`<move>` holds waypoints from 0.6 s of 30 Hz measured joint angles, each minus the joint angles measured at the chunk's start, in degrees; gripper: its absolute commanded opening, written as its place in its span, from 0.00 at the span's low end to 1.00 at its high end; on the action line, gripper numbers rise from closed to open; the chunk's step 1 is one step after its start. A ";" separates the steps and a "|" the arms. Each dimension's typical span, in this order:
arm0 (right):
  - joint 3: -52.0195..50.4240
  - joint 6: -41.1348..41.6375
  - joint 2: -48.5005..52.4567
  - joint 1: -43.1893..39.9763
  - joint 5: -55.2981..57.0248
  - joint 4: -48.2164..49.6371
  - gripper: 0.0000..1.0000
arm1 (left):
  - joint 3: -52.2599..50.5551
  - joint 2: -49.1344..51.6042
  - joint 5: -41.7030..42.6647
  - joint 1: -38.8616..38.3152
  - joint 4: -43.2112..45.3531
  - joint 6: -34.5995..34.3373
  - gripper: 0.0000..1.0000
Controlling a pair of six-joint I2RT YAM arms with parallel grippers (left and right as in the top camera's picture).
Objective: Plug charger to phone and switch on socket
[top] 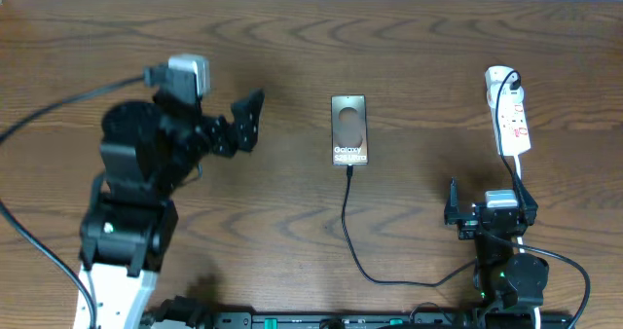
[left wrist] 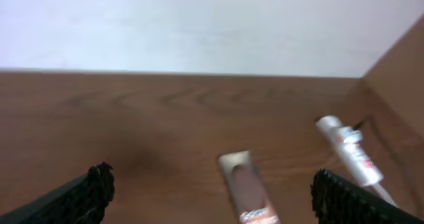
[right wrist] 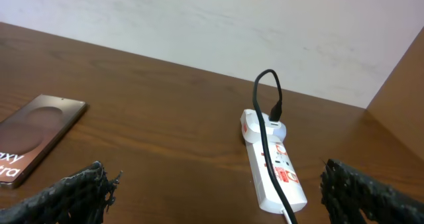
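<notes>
The phone (top: 348, 129) lies flat mid-table, lettering toward me; it also shows in the left wrist view (left wrist: 248, 187) and the right wrist view (right wrist: 33, 138). The charger cable (top: 348, 222) runs from the phone's near edge, where its tip touches, and curves right toward the right arm. The white socket strip (top: 509, 115) lies at the far right, with a black plug at its far end and a black cable (right wrist: 268, 118) draped along it. My left gripper (top: 251, 122) is open and empty, left of the phone. My right gripper (top: 492, 201) is open and empty, just short of the strip's near end.
A wooden side wall rises at the right behind the strip (right wrist: 397, 98). A white wall runs along the table's far edge (right wrist: 199, 25). Thick black arm cables trail at the left (top: 58, 105) and near the right arm's base (top: 574, 271).
</notes>
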 measured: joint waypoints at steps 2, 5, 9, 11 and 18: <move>0.00 -0.02 0.00 0.00 0.00 0.00 0.99 | -2.84 -0.63 -1.49 0.00 0.31 -0.04 0.96; 0.00 -0.02 0.00 0.00 0.00 0.00 0.99 | -6.43 -0.13 -2.82 0.00 1.55 -0.70 0.96; 0.00 -0.02 0.00 0.00 0.00 0.00 0.99 | -12.28 -1.01 -3.45 0.00 4.44 -2.03 0.96; 0.00 -0.02 0.00 0.00 0.02 0.02 0.99 | -15.43 -2.49 -3.72 0.00 6.45 -2.38 0.96; 0.00 -0.02 0.00 0.00 0.00 0.00 0.99 | -28.98 -12.59 -4.11 0.00 18.51 -3.50 0.96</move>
